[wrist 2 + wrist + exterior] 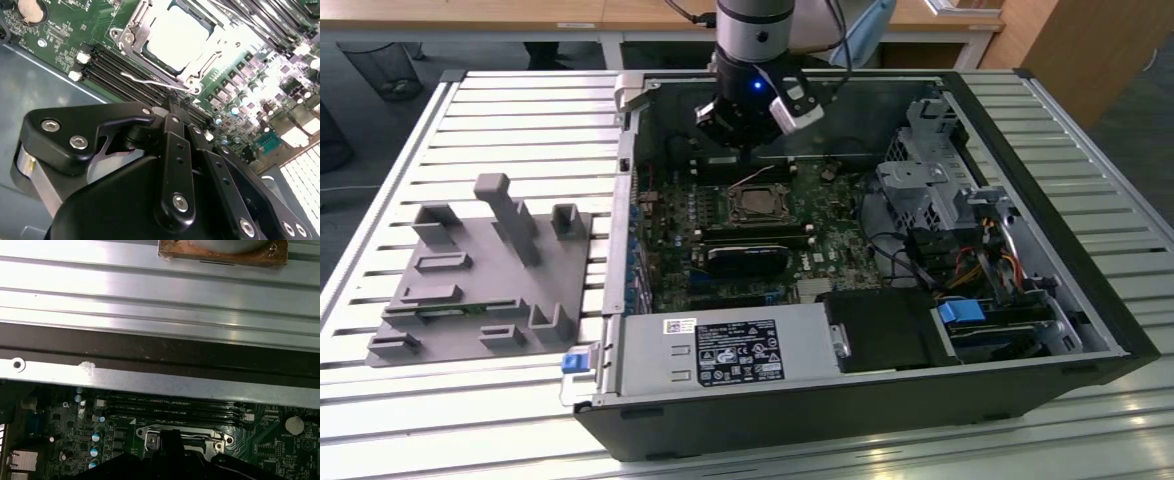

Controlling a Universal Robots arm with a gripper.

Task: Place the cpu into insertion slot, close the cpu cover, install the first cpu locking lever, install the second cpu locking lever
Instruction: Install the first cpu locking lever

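The cpu (176, 36) is seated in the insertion slot (167, 40) under the closed cpu cover (134, 35). The closed, empty fingers (176, 104) are held just before a locking lever (150, 82); lever installation is judged in hand.

Silvery cpu (176, 37) — green board (65, 35) — black pincer (179, 106).

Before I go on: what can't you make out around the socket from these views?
- Levers latched or not: too small in the exterior view; one thin lever shows in the second wrist view.
- Cpu: glare washes out its top.
- Socket in the first wrist view: near half hidden by the pincer.
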